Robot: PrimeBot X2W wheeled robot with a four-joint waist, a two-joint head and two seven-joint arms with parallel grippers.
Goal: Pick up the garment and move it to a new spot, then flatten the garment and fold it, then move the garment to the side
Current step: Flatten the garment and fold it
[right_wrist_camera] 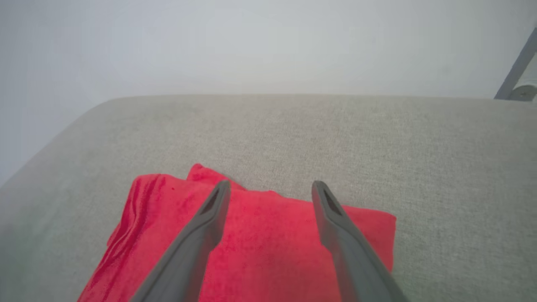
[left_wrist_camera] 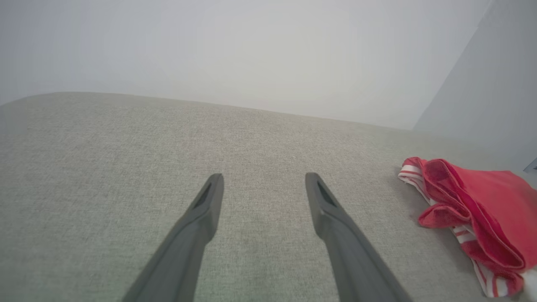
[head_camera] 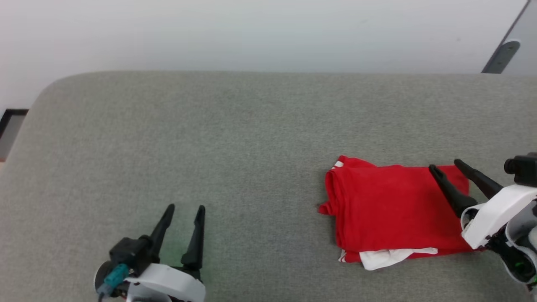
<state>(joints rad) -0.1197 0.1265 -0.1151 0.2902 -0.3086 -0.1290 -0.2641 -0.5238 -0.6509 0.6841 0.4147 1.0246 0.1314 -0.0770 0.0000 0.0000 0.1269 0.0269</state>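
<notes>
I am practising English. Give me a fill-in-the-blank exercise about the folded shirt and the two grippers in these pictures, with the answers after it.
1. The folded garment lies on the grey surface, and its main colour is ____.
2. The right gripper is over the garment's right end with its jaws ____.
3. The left gripper, also open, is over bare surface on the garment's ____ side in the head view.
4. The sleeve sticking out at the garment's near edge is ____.
Missing words: red; open; left; white.
</notes>
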